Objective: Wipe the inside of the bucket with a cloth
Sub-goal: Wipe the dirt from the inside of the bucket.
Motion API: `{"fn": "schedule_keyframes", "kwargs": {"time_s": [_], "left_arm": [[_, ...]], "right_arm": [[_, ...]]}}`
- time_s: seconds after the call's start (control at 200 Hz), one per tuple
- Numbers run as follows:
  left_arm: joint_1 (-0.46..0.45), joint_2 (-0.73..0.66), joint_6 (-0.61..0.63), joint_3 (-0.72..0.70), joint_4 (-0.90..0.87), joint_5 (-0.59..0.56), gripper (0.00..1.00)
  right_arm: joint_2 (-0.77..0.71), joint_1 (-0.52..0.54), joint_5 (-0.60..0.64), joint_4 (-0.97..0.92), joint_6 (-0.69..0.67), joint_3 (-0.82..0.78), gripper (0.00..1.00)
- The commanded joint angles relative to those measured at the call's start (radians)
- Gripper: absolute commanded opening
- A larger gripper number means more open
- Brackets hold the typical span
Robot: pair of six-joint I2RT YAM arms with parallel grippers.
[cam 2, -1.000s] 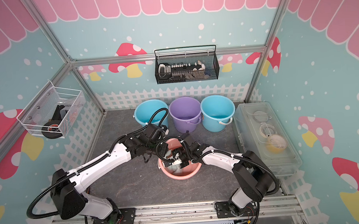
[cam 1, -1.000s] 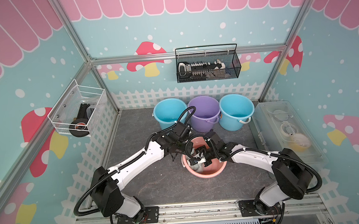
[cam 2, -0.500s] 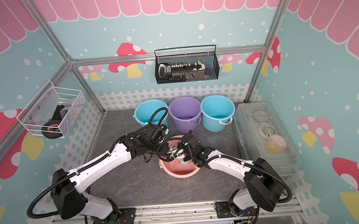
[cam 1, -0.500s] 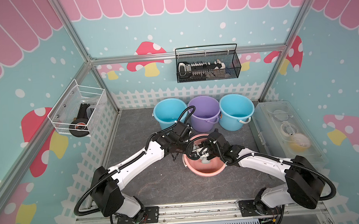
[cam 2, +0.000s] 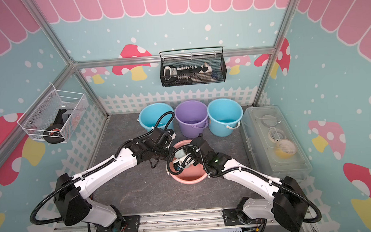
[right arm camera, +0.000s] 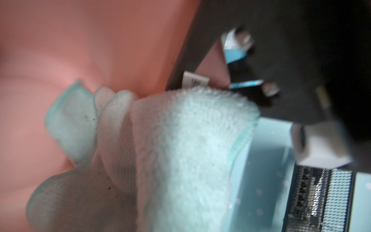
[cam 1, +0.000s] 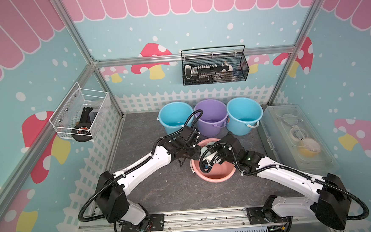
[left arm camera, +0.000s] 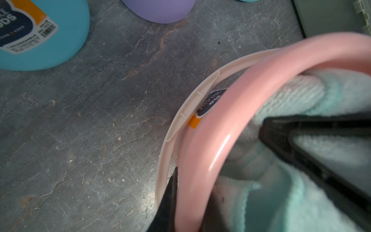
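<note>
Cloth (cam 1: 204, 151) in right hand (cam 1: 213, 155)

The left arm (cam 1: 143, 167) and right arm (cam 1: 283, 176) stretch forward and angle inward from their bases until the bent-down wrists almost meet, the left gripper (cam 1: 196, 151) and right gripper (cam 1: 205, 155) both clamped tight, tips close together.

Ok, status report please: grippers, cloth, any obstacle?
Left gripper shut on pink bucket rim. Right gripper shut on cloth, inside bucket. No obstacle seen.
</note>
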Motion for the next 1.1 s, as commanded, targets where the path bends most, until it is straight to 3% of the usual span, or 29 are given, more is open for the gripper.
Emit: {"fn": "schedule_keyframes", "kwargs": {"time_s": [0.0,0.145,0.275,0.425,0.635,0.775,0.921,1.096], "left_arm": [[-0.006,0.009,0.001,0.03,-0.005,0.027,0.0],[-0.006,0.003,0.004,0.028,-0.006,0.022,0.0],[-0.006,-0.001,0.004,0.021,-0.006,0.018,0.0],[-0.006,-0.001,0.005,0.019,-0.004,0.017,0.0],[-0.006,-0.001,0.008,0.021,-0.005,0.014,0.0],[-0.006,-0.004,0.002,0.017,-0.002,0.01,0.0],[-0.006,-0.002,0.0,0.023,-0.001,0.015,0.0],[-0.006,-0.003,0.0,0.019,0.0,0.014,0.0]], "right_arm": [[0.02,0.017,-0.061,0.04,-0.07,0.037,0.0],[0.072,0.018,0.135,-0.023,-0.086,0.099,0.0],[0.103,0.021,0.346,-0.317,-0.055,0.215,0.0],[0.065,0.026,0.37,-0.646,0.017,0.305,0.0],[0.103,0.026,0.183,-1.124,0.119,0.449,0.0],[0.136,0.027,-0.003,-1.27,0.177,0.518,0.0],[0.159,0.026,-0.29,-1.259,0.183,0.516,0.0],[0.195,0.024,-0.609,-0.963,0.253,0.418,0.0]]}}
